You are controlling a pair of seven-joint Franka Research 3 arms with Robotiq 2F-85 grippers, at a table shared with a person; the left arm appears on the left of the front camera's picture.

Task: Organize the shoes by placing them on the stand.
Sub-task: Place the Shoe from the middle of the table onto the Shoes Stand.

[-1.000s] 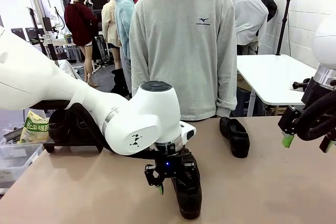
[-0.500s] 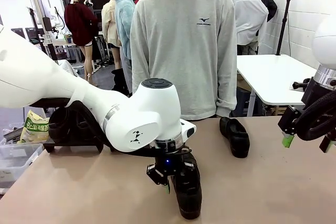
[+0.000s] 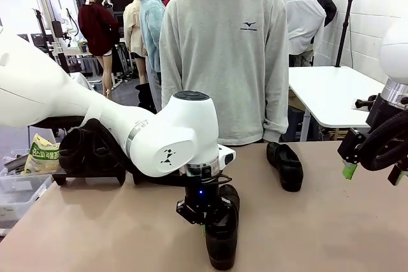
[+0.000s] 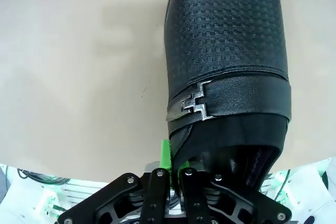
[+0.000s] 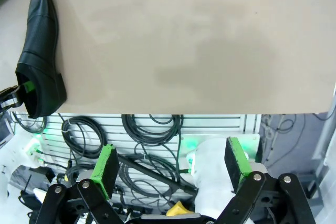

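A glossy black shoe (image 3: 223,237) lies near the table's front edge, toe away from me. My left gripper (image 3: 203,216) is shut on the side wall of its opening. In the left wrist view the shoe (image 4: 226,51) has a textured vamp and a metal buckle, and the gripper (image 4: 173,163) pinches its collar. A second shoe (image 3: 285,165) lies at the far right of centre, near the person. The black stand (image 3: 89,173) sits at the left, with dark shapes on it. My right gripper (image 3: 371,171) hangs open at the right edge, seen open (image 5: 172,166) beyond the table edge; the held shoe (image 5: 39,51) shows far off.
A person in a grey sweatshirt (image 3: 223,62) stands at the far side. A snack bag (image 3: 43,154) and a clear bin (image 3: 19,192) sit off the table's left. Cables (image 5: 147,140) hang below the table edge. Bare tabletop (image 3: 338,234) spreads to the right.
My left gripper's jaws have closed on the near shoe's collar, and the shoe has shifted slightly left. The right arm has not moved.
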